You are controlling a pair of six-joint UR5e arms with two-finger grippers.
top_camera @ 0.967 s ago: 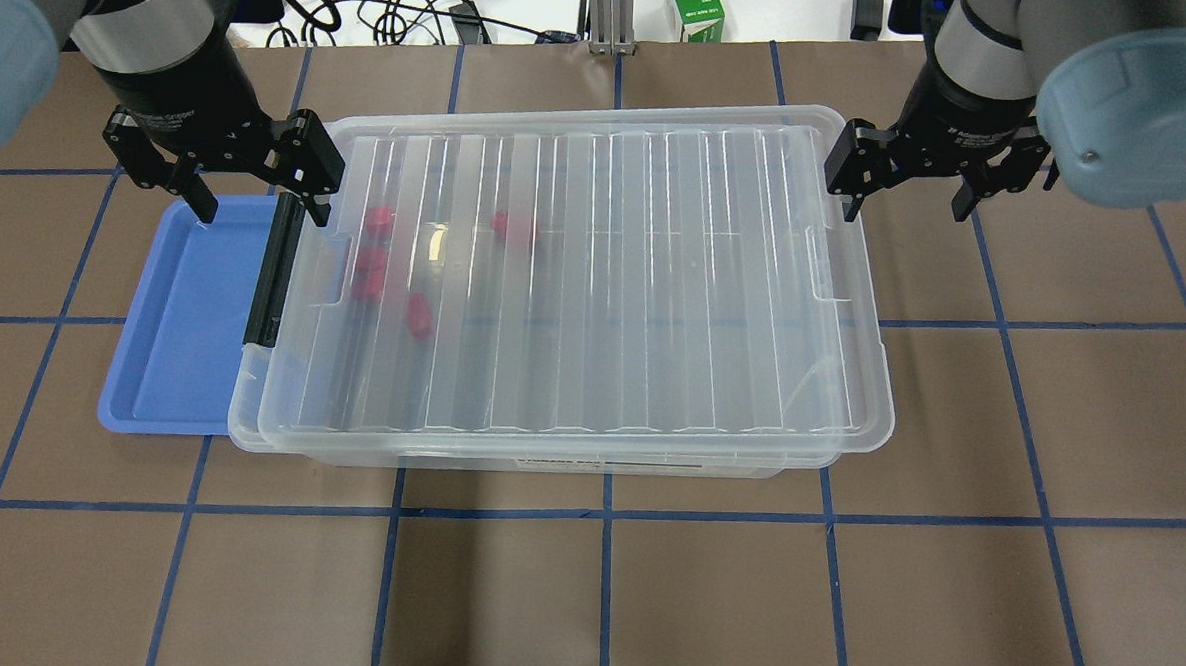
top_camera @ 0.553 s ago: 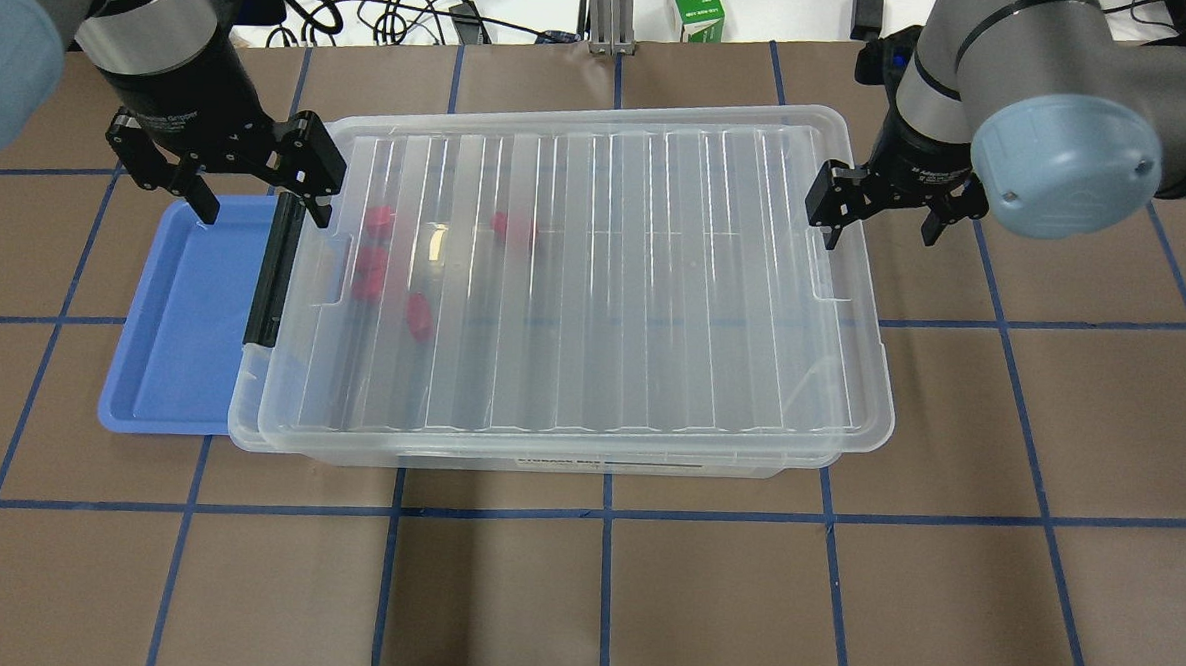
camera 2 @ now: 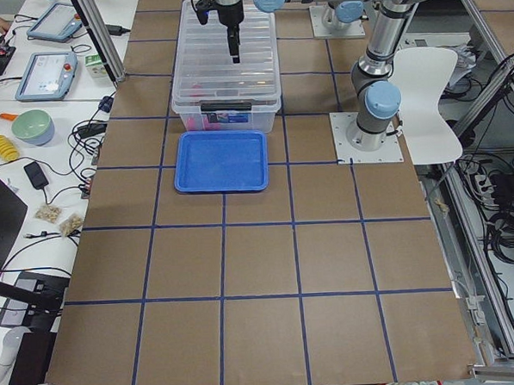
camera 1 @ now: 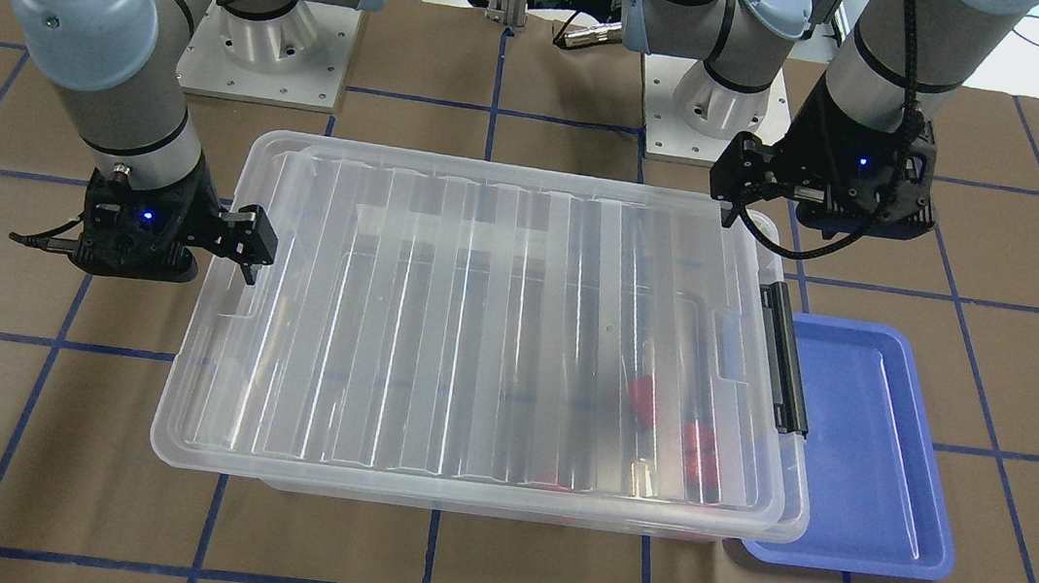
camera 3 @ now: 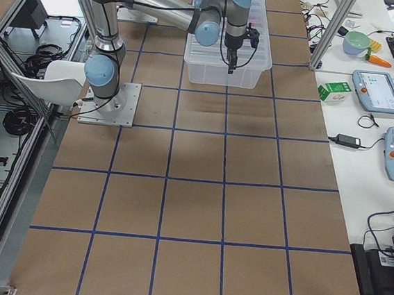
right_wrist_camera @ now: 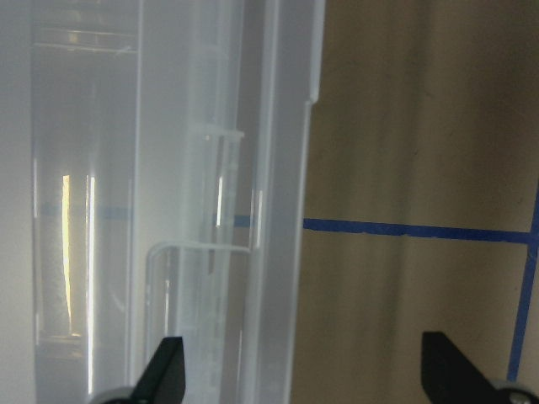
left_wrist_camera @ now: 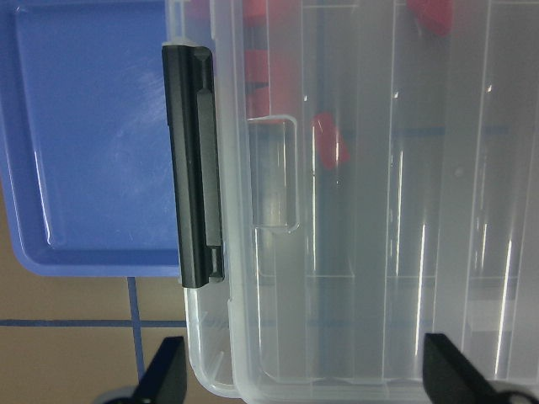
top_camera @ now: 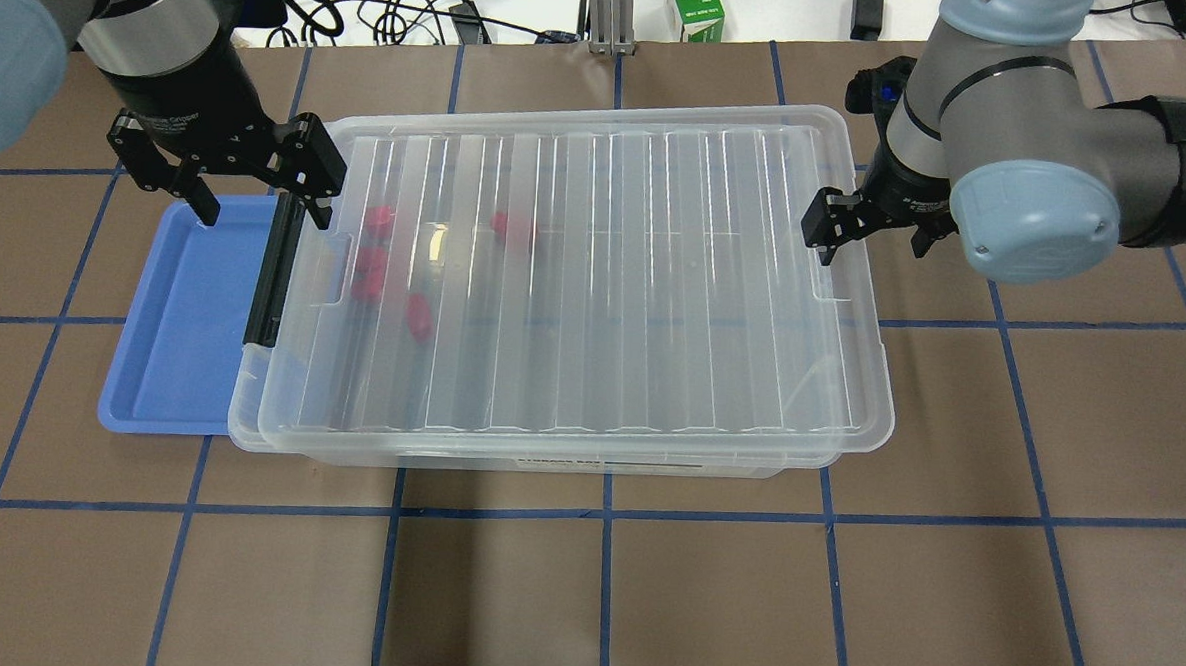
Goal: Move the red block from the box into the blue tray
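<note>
The box [top_camera: 576, 272] is a clear bin with its ribbed lid on and a black latch [top_camera: 273, 269] at its left end. Several red blocks [top_camera: 370, 273] lie inside near the latch end, seen through the lid; I cannot tell them apart. The blue tray [top_camera: 178, 325] lies empty against that end, partly under the box's rim. My left gripper [top_camera: 263, 214] is open above the far latch corner, and its wrist view shows the latch [left_wrist_camera: 195, 168], the tray [left_wrist_camera: 93, 126] and a red block [left_wrist_camera: 328, 143]. My right gripper [top_camera: 872, 247] is open over the box's right rim [right_wrist_camera: 278, 210].
A green carton [top_camera: 695, 12] and cables [top_camera: 407, 10] lie beyond the table's far edge. Brown paper with a blue tape grid [top_camera: 605, 514] covers the table in front of the box.
My right gripper has moved down over the box's right rim. The left gripper, box and tray have not moved.
</note>
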